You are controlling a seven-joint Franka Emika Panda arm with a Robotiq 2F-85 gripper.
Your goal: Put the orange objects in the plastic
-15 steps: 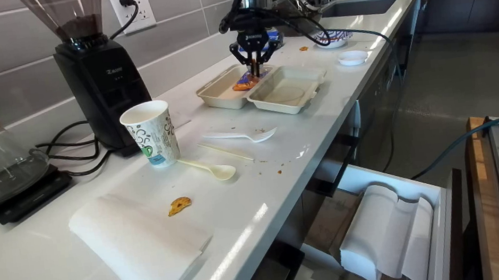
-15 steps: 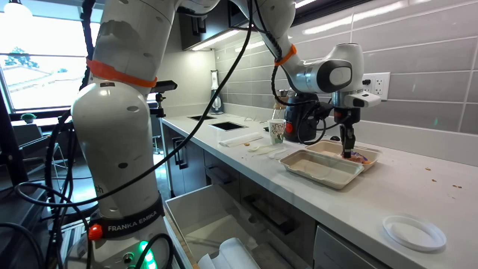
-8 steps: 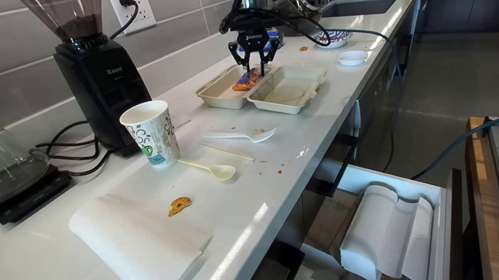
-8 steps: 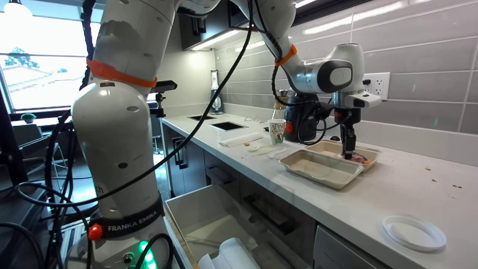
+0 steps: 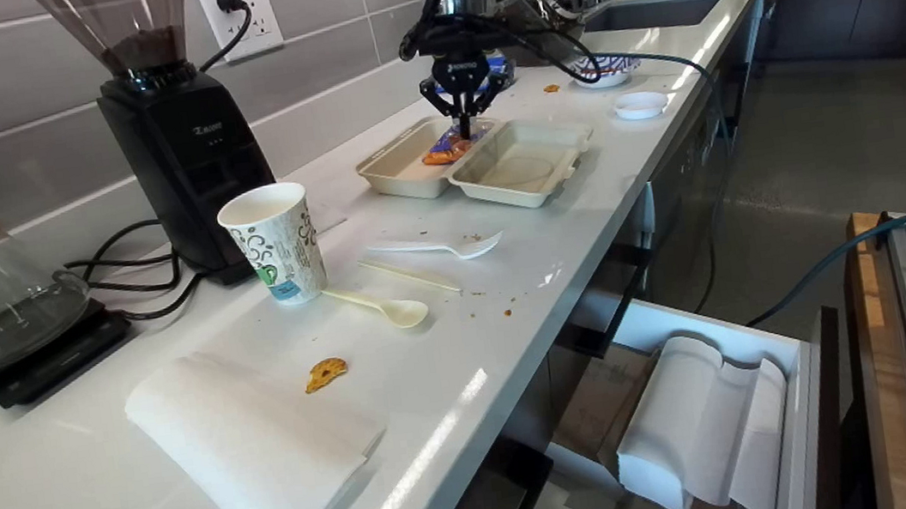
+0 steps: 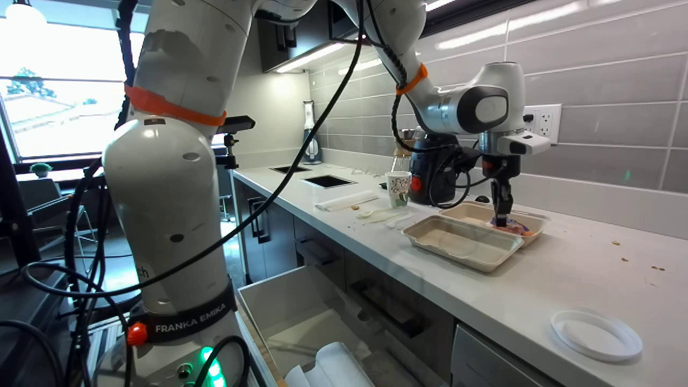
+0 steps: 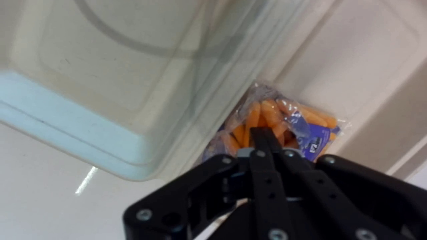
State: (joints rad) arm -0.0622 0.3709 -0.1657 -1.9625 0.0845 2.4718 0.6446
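Note:
Several small orange pieces lie in a clear plastic bag with a purple label, mouth open, in the wrist view. The bag shows in both exterior views. It lies in the back half of the open beige takeout box, near the fold. My gripper points down just over the bag's opening, its fingertips together with nothing visible between them. It also shows in both exterior views. The fingertips hide part of the bag and pieces; touching or not cannot be told.
A paper cup, a white fork, a spoon and a folded napkin lie nearer. A cracker-like piece is on the counter. A white lid and a bowl stand beyond the box.
The fingers were nearly closed with orange between them one second ago, then opened over the bag, and are now shut again. The gripper has stayed at about the same height. The bag has stayed in place.

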